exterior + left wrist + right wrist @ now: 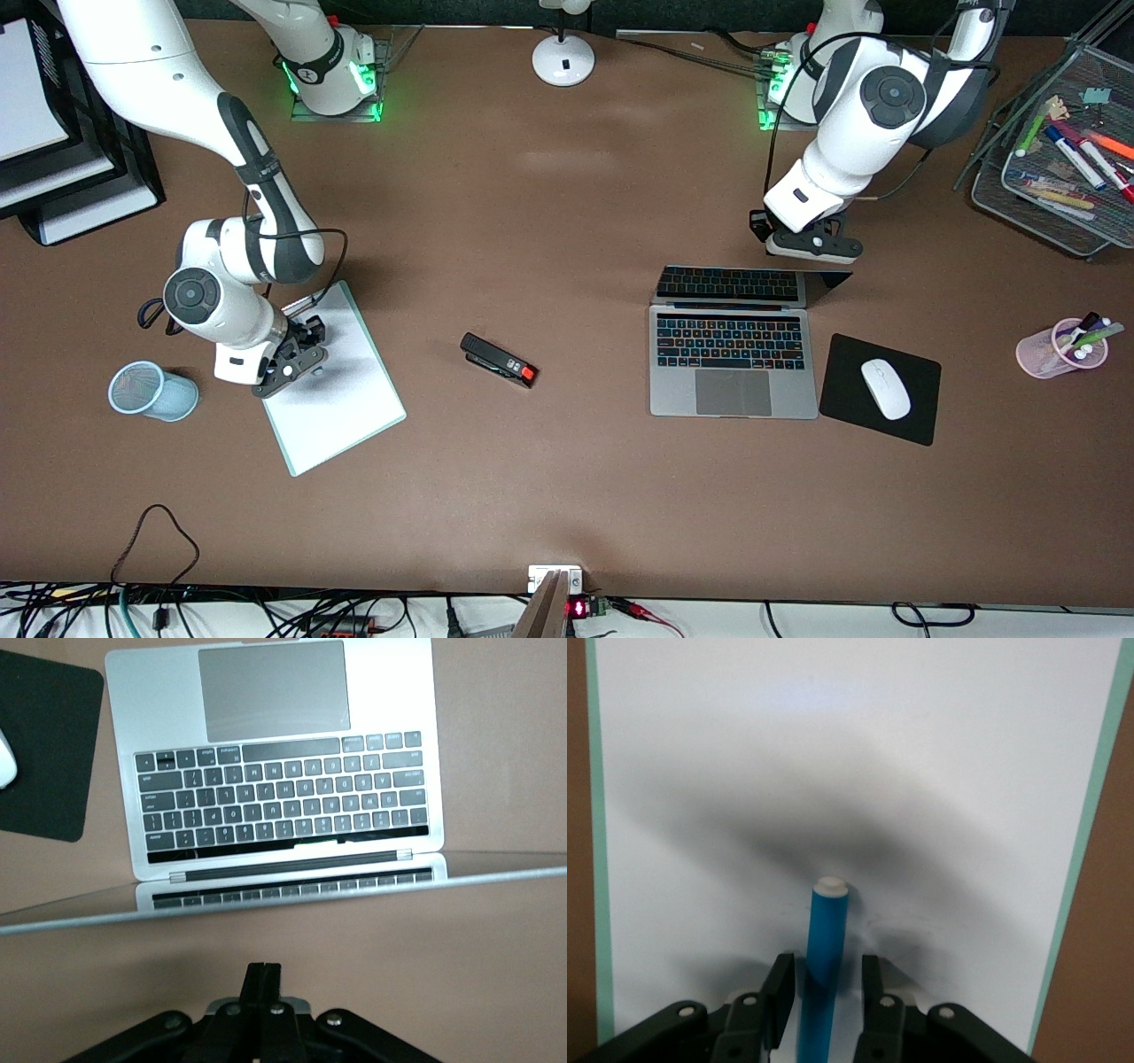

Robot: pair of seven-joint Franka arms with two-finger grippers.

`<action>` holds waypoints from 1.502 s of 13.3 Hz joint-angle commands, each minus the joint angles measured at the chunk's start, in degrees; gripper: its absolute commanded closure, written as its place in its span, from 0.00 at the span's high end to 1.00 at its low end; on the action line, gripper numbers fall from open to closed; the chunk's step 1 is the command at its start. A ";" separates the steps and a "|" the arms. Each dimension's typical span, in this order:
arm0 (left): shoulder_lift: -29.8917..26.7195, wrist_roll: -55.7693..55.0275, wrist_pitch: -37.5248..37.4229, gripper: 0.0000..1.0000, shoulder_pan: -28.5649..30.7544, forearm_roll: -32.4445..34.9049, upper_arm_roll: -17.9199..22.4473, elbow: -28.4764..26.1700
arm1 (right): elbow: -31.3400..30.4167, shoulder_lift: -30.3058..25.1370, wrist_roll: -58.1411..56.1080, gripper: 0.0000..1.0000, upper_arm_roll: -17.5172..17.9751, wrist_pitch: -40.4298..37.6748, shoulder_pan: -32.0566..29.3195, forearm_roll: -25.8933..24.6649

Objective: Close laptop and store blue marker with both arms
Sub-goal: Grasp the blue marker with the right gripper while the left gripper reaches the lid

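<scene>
Though the front view hides the blue marker (827, 966) under the right gripper (297, 354), the right wrist view shows it lying on the white board (332, 381), between fingers set a bit apart w/ a gap each side; can't tell if they touch it. 1 blue mesh cup (151, 391) lies tipped near that arm's end of the table, 1 black stapler (498, 359) mid-table. 1 laptop (732, 350) sits open, keyboard up, lid partly lowered; 1 black mouse pad (886, 390) w/ 1 white mouse (886, 388) beside it, 1 pink cup (1059, 347) of markers past that. Left gripper (811, 244) hangs over the lid's top edge, fingers pressed together, holding nothing. Wire tray (1059, 159) is cut off at the frame edge.
</scene>
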 commanded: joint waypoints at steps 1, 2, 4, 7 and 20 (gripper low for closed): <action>1.35 -1.88 3.55 0.00 0.32 -1.05 -1.83 -0.10 | 0.09 0.26 -0.54 0.37 0.23 0.51 -0.12 -0.09; 1.97 -1.98 4.44 0.00 0.32 -1.05 -2.01 -0.10 | 0.09 0.26 -0.54 0.35 0.14 0.51 -0.20 -0.09; 2.85 -1.98 6.28 0.00 0.31 -1.05 -2.01 -0.10 | 0.09 0.26 -0.54 0.31 0.14 0.51 -0.12 0.00; 4.17 -1.89 9.62 0.00 0.23 -1.05 -2.01 0.08 | 0.18 0.69 -0.45 0.28 0.23 0.68 -0.12 0.09; 13.56 -0.75 26.32 0.00 1.02 3.70 -1.30 2.62 | 6.68 -6.06 -5.37 0.00 0.58 -8.26 -0.47 0.35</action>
